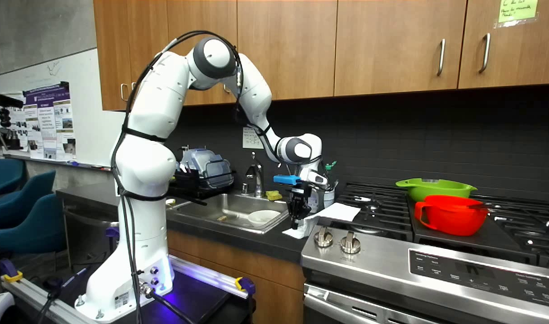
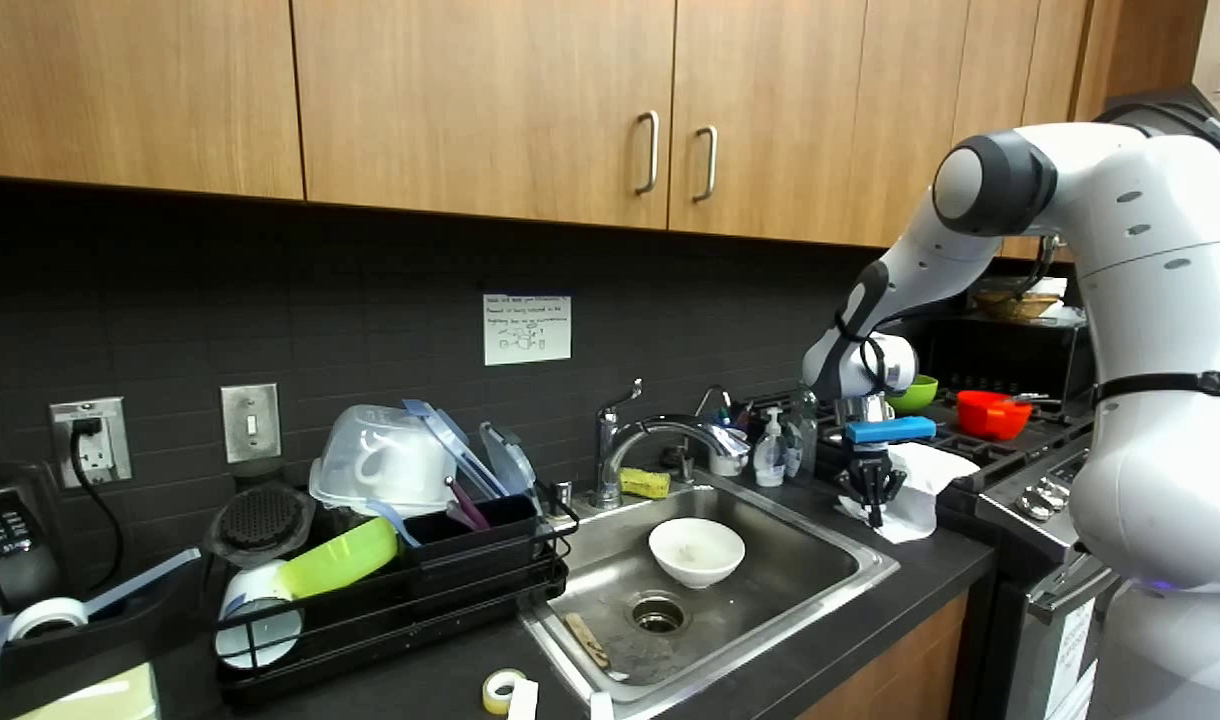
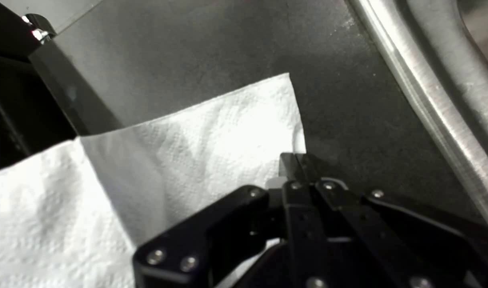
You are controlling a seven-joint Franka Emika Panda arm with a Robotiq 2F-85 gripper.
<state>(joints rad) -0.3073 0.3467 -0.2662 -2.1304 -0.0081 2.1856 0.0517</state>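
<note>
A white paper towel lies over the dark countertop in the wrist view, creased where it rises toward the stove. My gripper points down at the towel's edge with its fingertips together. The edge curls up and runs into the line where the tips meet, so the jaws appear shut on it; the pinched part itself is hidden. In both exterior views the gripper stands low at the counter between sink and stove, beside the towel, part of which rests on the stove.
The steel sink holds a white bowl. Soap bottles stand behind the gripper. On the stove sit a red pot and a green one. A loaded dish rack is beside the sink.
</note>
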